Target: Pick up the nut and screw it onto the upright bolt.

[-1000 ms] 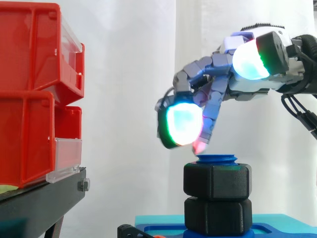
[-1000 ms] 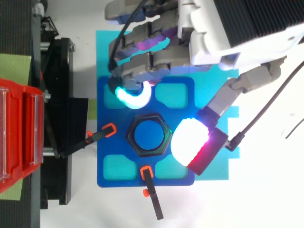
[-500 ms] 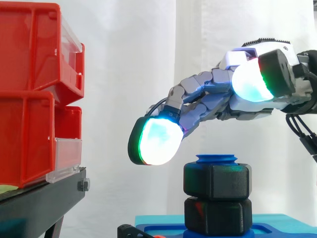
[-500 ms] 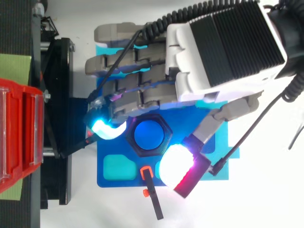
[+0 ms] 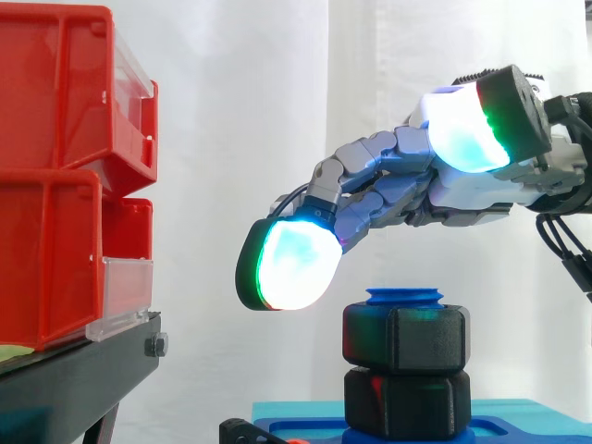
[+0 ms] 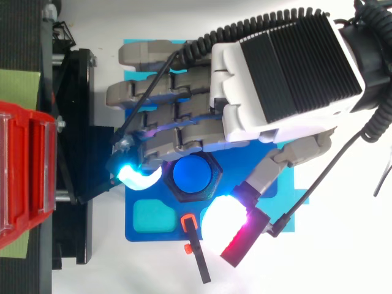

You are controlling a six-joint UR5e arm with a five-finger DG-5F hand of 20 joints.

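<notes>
Hand: we see the hand [image 6: 278, 70] entering from the upper right of the top view, fingers stretched out and relaxed with the thumb set wide of them; it holds nothing.
Finger pad: in the side view one glowing pad [image 5: 289, 264] hangs left of and slightly above the nut, clear of it.
Thumb pad: it glows white and red [image 6: 225, 222] at the lower right of the nut in the top view, also apart from it.
Nut: the black hex nut [image 5: 405, 338] sits near the top of the upright bolt [image 5: 404, 297], whose blue end shows just above it; a second black nut [image 5: 405, 403] is stacked below.
Where it stands: lower centre of both views, on a blue plate [image 6: 138, 231] over a cyan mat [image 5: 296, 412], with orange-tipped clamps [image 6: 188, 222] at the plate's edge.
Key relation: we read the nut [image 6: 215, 176] as lying straight below the hand, in the gap between finger pad and thumb pad; the bolt's long axis is vertical.
Step, as we judge it: the nut looks already started on the thread, so the hand must drop and close across its flats to turn it.
Risk: we think an off-centre closure would slip off a corner.
Surroundings: red bins [image 5: 55, 185] on a black stand [image 5: 74, 379] fill the left, well apart from the work.
</notes>
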